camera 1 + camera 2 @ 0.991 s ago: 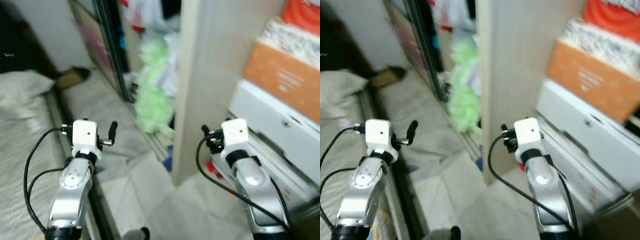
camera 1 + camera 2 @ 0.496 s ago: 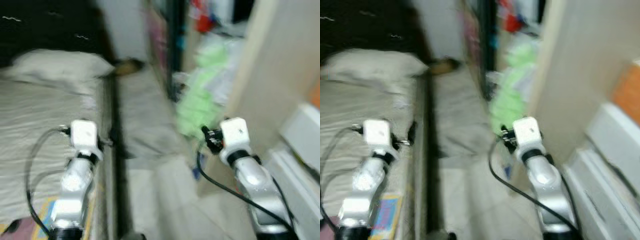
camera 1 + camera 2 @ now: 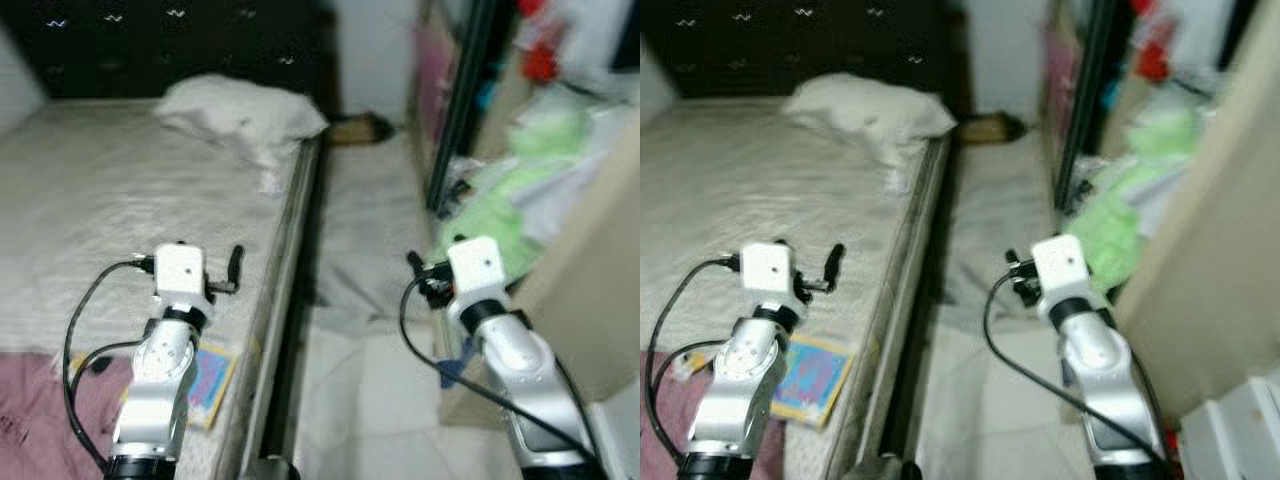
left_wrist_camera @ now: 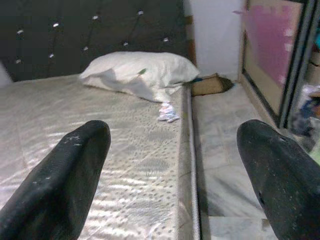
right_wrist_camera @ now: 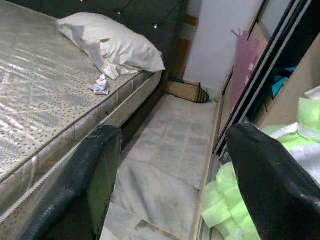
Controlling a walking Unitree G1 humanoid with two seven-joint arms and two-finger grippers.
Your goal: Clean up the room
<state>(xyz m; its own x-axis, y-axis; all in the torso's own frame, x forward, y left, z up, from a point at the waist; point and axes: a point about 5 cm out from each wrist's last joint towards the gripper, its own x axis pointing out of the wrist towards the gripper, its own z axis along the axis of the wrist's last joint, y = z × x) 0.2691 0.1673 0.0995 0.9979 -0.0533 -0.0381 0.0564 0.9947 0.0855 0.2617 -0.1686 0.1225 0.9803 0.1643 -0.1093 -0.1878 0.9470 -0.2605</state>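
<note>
Now that our view has swung from the wardrobe to the bed (image 3: pixel 120 190), we see litter: crumpled wrapper (image 4: pixel 168 112) near the pillow (image 3: pixel 240 115), booklet (image 3: pixel 815 378) at the mattress edge. Left gripper (image 4: pixel 170 165) and right gripper (image 5: pixel 175 165) spread wide, empty.

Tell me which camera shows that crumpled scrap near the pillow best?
Left wrist view: the scrap lies sharp on the bed below the pillow. The right wrist view shows it smaller, from the side; both eye views show a blurred speck.
</note>
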